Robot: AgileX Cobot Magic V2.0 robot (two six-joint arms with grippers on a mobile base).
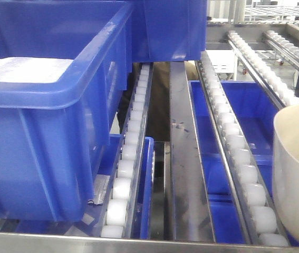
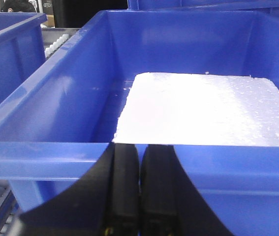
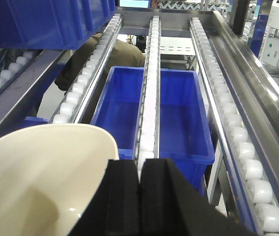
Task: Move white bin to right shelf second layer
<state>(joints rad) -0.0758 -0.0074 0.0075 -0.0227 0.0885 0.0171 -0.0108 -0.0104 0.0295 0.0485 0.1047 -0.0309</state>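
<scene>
In the front-facing view a large blue crate (image 1: pixel 49 116) fills the left side, resting on the roller rails with a white foam slab (image 1: pixel 25 69) lying inside it; a second blue crate (image 1: pixel 167 29) sits behind it. Rows of white rollers (image 1: pixel 239 147) run away along the right shelf second layer (image 1: pixel 183 174), with a steel front bar (image 1: pixel 138 243) across the bottom and another blue crate (image 1: pixel 244 113) visible on the level beneath. The white bin (image 1: pixel 297 176) stands at the far right edge, cut off by the frame, its rim above the rollers. In the left wrist view the left gripper (image 2: pixel 139 191) has its black fingers pressed together, holding nothing, just at the near rim of the foam-filled crate. In the right wrist view the right gripper (image 3: pixel 140 196) shows its fingers pressed together; whether they pinch the bin's rim cannot be told. The bin lies just to its left, above the rails, with the lower crate beyond
</scene>
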